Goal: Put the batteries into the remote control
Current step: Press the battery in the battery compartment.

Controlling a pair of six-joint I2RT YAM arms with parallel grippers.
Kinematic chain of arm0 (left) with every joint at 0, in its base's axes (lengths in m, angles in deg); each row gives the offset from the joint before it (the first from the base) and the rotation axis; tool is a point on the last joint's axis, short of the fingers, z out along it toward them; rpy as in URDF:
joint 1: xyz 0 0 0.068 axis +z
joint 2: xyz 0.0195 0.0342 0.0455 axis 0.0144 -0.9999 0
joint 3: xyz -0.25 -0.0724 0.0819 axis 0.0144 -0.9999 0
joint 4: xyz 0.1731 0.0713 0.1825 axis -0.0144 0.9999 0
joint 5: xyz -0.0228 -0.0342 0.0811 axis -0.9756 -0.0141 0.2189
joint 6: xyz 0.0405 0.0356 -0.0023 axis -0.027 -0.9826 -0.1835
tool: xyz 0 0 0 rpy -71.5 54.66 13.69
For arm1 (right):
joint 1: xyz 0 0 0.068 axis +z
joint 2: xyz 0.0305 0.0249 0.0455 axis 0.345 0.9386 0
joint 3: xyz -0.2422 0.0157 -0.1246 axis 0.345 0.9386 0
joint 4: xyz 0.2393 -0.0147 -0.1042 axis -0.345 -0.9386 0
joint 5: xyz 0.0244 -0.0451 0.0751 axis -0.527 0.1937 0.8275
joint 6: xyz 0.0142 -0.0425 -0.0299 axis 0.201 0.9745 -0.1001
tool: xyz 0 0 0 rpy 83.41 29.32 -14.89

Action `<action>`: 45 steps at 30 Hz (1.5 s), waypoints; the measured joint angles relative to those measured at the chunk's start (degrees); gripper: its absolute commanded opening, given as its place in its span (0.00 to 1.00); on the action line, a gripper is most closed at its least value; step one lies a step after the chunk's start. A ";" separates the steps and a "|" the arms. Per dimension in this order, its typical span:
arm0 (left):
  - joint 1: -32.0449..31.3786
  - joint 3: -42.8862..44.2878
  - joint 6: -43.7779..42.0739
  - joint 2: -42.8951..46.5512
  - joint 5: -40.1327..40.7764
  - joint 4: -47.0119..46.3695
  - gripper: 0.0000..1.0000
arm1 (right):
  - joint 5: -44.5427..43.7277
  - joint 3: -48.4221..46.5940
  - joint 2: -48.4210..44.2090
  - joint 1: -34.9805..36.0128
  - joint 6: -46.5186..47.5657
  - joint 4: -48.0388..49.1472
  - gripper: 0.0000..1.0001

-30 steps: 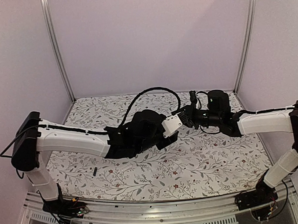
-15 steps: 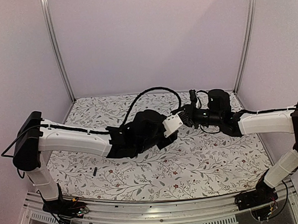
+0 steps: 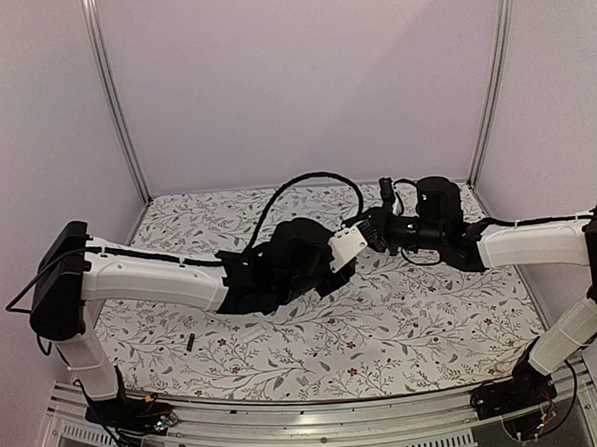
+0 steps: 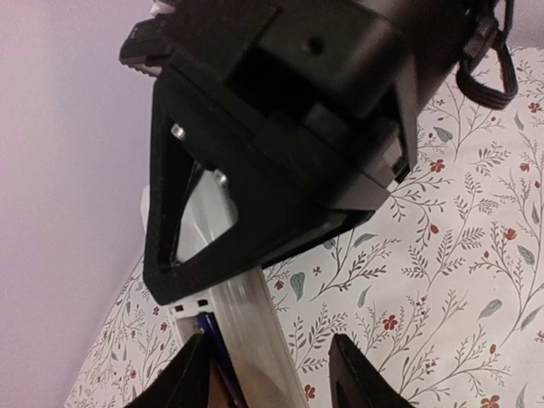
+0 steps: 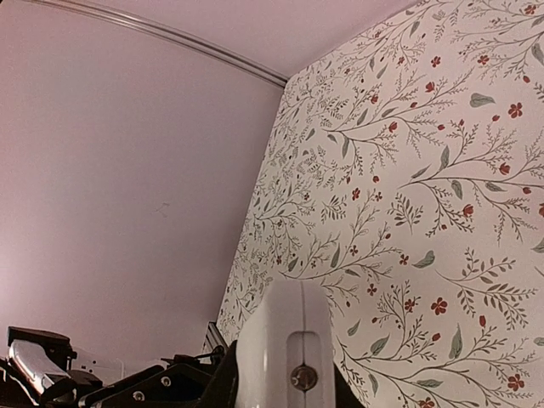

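Reading the overhead view, you saw both arms meet above the middle of the floral table [image 3: 434, 317], with the remote control [image 3: 347, 246] held off the surface between them.

The left gripper [image 4: 269, 353] was part open at the remote control. In the left wrist view its two dark fingers [image 4: 192, 374] stood apart, with a gap between the right finger and the white bar. Just above the fingers the back recess [image 4: 204, 316] lay open, and a slim dark cylinder [image 4: 212, 336] with a bluish sheen sat in it. You could read it as one of the batteries, though only part of it showed.

The right gripper [image 3: 377, 231] covered the far end of the bar. In the right wrist view the rounded white end stood between its dark fingers [image 5: 226, 381], which lay against both sides — closed on the remote control. From the left wrist camera, the black body of the right gripper hid most of that end.

A second battery [image 3: 188, 342] lay alone on the table near the left arm's base — well apart from both grippers and from the remote control.
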 measured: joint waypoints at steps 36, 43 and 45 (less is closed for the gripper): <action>1.22 2.34 2.69 -0.04 -3.39 2.91 0.48 | 0.17 1.05 -1.49 -0.15 -1.07 2.86 0.00; 0.98 2.34 2.16 0.31 -2.80 3.41 0.62 | 0.37 1.97 -1.49 -0.55 -0.37 4.94 0.00; 0.83 2.25 2.14 1.05 -2.84 4.17 0.66 | 0.68 2.32 -1.46 -0.87 0.09 5.88 0.00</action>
